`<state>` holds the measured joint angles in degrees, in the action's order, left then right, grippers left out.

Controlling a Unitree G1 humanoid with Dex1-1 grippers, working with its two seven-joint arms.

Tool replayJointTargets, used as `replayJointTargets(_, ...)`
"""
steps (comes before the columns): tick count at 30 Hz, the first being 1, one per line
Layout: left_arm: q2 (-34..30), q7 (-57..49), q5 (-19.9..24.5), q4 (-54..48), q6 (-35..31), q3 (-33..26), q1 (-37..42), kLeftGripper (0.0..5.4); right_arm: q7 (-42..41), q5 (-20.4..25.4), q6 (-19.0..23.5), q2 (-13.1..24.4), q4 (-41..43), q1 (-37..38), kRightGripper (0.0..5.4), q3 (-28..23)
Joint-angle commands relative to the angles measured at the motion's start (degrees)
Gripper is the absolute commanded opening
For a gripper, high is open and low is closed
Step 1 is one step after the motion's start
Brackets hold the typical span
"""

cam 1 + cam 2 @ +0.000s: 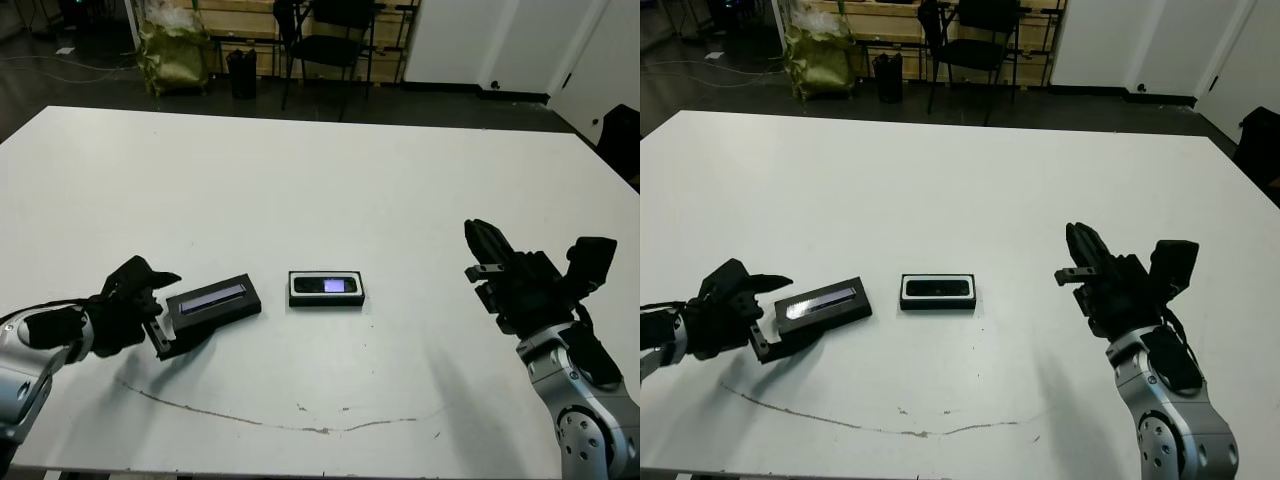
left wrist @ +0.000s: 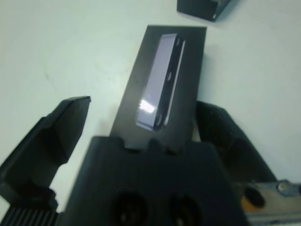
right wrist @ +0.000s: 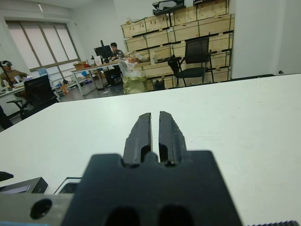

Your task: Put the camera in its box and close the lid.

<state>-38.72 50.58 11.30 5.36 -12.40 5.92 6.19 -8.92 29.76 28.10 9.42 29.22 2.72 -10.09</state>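
While the black two-fingered left gripper (image 1: 158, 312) sits spread wide around the near end of the black rectangular lid with its glossy bluish-grey strip (image 1: 212, 301) at lower left, nothing is pinched, so a skewed closure could swivel the lid. At centre frame, the slim black camera bar (image 1: 326, 286) seems, though small, already seated in the shallow white-lined black box (image 1: 326, 290), which a dragged lid could knock; the right gripper (image 1: 1080, 252) hovers at right, fingers pressed together, empty.

bare table (image 1: 400, 180) around box (image 1: 326, 288), lid (image 1: 212, 301) just beside its left
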Motion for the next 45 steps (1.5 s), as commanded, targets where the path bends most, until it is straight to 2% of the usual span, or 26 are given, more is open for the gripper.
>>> replayJointTargets(1,1.4,1.1,-1.6,4.6,0.9,1.7,-0.3,5.39,0.7,0.1,2.1,1.0,-0.1,-0.1,0.0,-0.3)
replayJointTargets(4,2.1,1.5,-1.5,6.4,-0.2,2.1,0.6,5.39,0.3,-0.1,1.9,1.2,-0.3,-0.1,0.0,-0.3)
replayJointTargets(6,2.2,1.7,-0.5,5.9,-4.1,2.1,0.9,5.39,-0.1,0.0,1.4,1.1,-0.7,-0.1,0.0,-0.4)
replayJointTargets(9,2.2,2.8,-0.6,6.8,-4.7,2.4,1.3,5.39,0.5,0.7,2.4,0.9,-0.2,-0.2,0.0,-0.6)
replayJointTargets(13,1.7,3.2,-1.3,7.0,-6.8,3.3,1.7,4.82,0.7,0.6,2.3,1.0,0.1,-0.1,0.0,-0.6)
replayJointTargets(15,1.6,3.9,-1.8,8.0,-4.2,3.6,1.7,4.32,0.3,-0.4,1.2,1.2,-0.1,0.1,0.0,-0.2)
replayJointTargets(21,0.0,6.6,-4.3,10.4,-0.2,6.5,3.5,2.88,0.4,-0.3,1.6,1.0,0.1,0.1,0.0,-0.5)
replayJointTargets(24,-1.3,8.9,-4.3,10.4,-2.5,7.8,4.7,2.75,0.8,-0.1,1.9,0.5,0.1,0.1,0.0,-0.5)
replayJointTargets(27,-3.0,11.2,-6.5,10.3,-2.1,10.2,6.6,2.75,0.7,0.1,1.7,0.4,0.0,0.1,0.0,-0.6)
replayJointTargets(30,-3.6,11.9,-6.7,11.0,-2.1,10.6,7.7,2.75,0.5,-0.4,1.5,0.7,0.0,0.2,0.0,-0.2)
replayJointTargets(33,-3.4,12.8,-4.8,11.9,-5.0,9.5,9.1,2.75,0.0,-0.3,1.0,0.6,-0.3,0.3,0.0,-0.2)
replayJointTargets(37,0.0,13.7,2.9,16.6,-0.1,0.9,10.3,2.75,0.6,-1.0,1.3,0.4,0.3,0.6,0.0,0.3)
replayJointTargets(41,0.2,8.2,5.8,10.0,-4.8,-4.9,12.6,2.75,0.4,-1.2,0.6,-0.1,0.0,1.0,0.0,1.0)
replayJointTargets(45,2.1,6.4,8.9,8.8,-7.4,-8.0,17.0,2.75,1.2,0.2,0.4,-2.4,0.1,1.4,0.0,1.1)
